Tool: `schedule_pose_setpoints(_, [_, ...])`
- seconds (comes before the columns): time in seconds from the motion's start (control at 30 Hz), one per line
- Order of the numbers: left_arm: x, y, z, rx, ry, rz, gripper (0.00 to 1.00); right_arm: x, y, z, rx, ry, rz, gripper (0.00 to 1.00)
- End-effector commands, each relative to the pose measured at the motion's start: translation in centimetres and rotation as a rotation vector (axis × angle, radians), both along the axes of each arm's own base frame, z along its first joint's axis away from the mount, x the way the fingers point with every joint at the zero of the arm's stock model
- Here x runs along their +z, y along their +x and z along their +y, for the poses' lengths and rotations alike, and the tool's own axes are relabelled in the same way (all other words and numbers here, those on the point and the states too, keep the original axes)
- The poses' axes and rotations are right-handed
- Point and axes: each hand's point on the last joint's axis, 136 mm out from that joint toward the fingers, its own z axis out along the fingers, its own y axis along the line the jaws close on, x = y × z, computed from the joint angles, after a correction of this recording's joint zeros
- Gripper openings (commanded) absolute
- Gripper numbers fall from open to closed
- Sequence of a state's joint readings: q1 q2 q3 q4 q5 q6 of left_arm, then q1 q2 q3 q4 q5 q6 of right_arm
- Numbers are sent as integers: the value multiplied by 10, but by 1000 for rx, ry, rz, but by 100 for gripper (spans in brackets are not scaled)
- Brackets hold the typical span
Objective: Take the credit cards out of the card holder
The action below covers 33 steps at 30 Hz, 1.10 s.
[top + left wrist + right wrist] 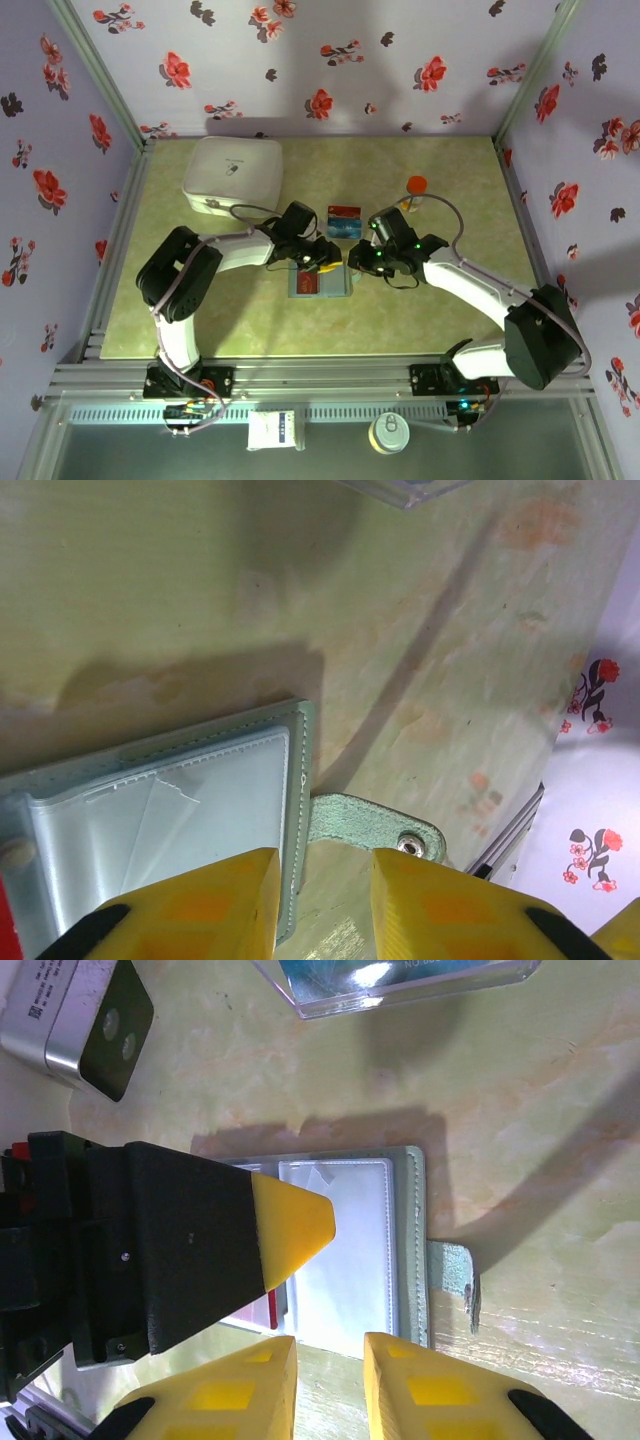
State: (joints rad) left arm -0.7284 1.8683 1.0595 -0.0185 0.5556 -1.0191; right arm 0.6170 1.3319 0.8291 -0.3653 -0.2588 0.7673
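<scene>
Two hands hang over the card holder (320,283), which lies spread open mid-tabletop (200,310). The left hand (322,885) is released, its fingers parted above the stitched edge and snap tab (372,825), and the right hand (330,1370) is parted more narrowly at the holder's right edge, gripping nothing. Clear sleeves cover the visible panel, the left hand's finger hides the other in the right wrist view, where a red sliver (272,1308) is too small to identify, and two credit cards (344,221) lie just beyond.

Left gripper (322,263) and right gripper (358,266) over card holder (322,286) (credit cards (344,221) beyond)
</scene>
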Motion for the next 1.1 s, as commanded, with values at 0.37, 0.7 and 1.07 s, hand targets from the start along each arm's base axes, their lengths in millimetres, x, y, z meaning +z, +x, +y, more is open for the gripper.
schedule_pose_setpoints(0.37, [7,-3,48,53,-5,5,28,-20,10,42,50,48,67,24])
schedule_pose_setpoints(0.7, [2,-13,103,147,14,9,25,-38,13,93,150,41,111,23])
schedule_pose_setpoints(1.07, [-9,-11,119,160,73,-23,15,-60,7,101,172,29,154,22])
